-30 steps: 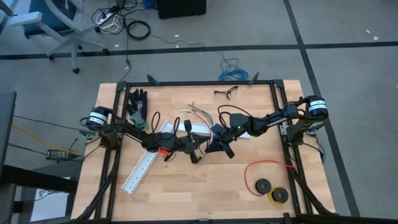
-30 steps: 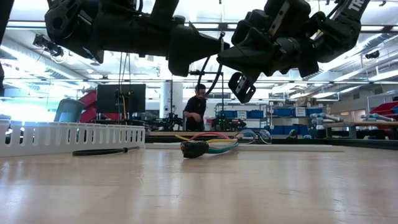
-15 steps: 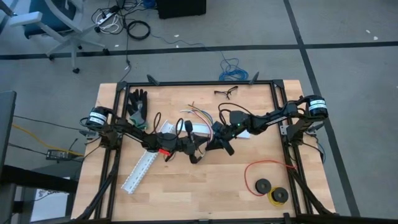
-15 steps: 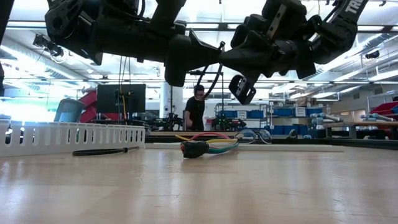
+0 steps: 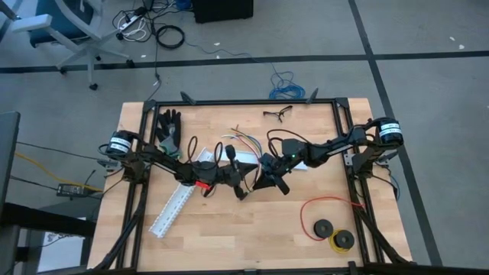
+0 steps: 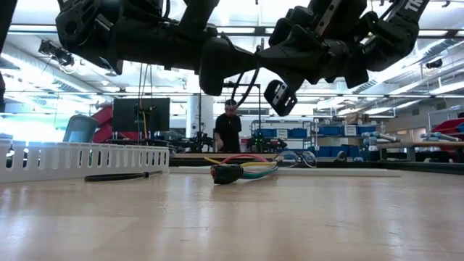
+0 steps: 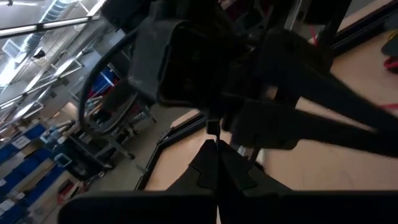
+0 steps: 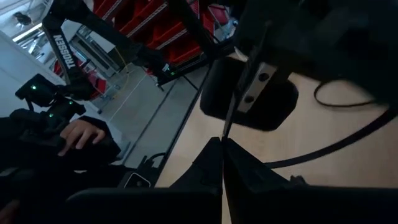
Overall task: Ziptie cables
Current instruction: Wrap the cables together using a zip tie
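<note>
Hovering mid-table with left gripper (image 5: 246, 182) and right gripper (image 5: 265, 174) both pinched closed on thin dark strips; cables (image 6: 243, 170) lying beneath on table (image 5: 244, 229).

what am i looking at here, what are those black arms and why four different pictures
It is a robot with two dark arms at a wooden table. One picture looks straight down from above, one sits level with the tabletop, and two come from cameras on the arms' wrists.

From above, the left gripper and the right gripper meet over the middle of the table. Both are shut, each on a thin dark strip, perhaps a ziptie.

The cables, coloured wires ending in a dark plug, lie on the table untouched. Also there: a white slotted channel, a black glove, and a red wire loop with black spools.

A person stands in the room behind.
</note>
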Controlling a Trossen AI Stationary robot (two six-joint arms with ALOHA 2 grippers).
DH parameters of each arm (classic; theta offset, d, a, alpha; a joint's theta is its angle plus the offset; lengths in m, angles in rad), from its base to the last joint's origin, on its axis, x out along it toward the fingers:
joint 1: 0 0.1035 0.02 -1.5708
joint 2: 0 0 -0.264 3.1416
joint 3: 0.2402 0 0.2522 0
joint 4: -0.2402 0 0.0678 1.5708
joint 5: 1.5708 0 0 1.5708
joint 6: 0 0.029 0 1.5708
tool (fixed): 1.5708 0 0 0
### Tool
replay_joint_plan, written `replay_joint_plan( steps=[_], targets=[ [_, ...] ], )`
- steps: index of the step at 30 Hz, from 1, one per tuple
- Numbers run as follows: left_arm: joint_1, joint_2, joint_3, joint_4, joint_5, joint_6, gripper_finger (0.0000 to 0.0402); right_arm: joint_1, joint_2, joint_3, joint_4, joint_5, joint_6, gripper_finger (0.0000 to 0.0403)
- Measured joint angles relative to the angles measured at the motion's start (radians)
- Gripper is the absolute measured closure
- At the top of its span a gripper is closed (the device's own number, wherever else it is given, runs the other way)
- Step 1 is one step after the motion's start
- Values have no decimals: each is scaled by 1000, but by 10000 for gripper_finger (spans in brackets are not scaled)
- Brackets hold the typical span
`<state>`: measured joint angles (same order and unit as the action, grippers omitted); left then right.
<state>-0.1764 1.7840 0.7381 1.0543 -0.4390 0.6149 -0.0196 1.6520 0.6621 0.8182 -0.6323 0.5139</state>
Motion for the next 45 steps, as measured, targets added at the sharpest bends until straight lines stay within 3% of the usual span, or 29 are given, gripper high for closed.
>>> replay_joint_plan(
  steps=[21,45],
  targets=[
    [0,0,25,-8,86,1,401,14,0,21,-81,-42,-9,403],
    [-27,0,25,-10,59,51,401,14,0,21,-74,-26,8,403]
  ],
)
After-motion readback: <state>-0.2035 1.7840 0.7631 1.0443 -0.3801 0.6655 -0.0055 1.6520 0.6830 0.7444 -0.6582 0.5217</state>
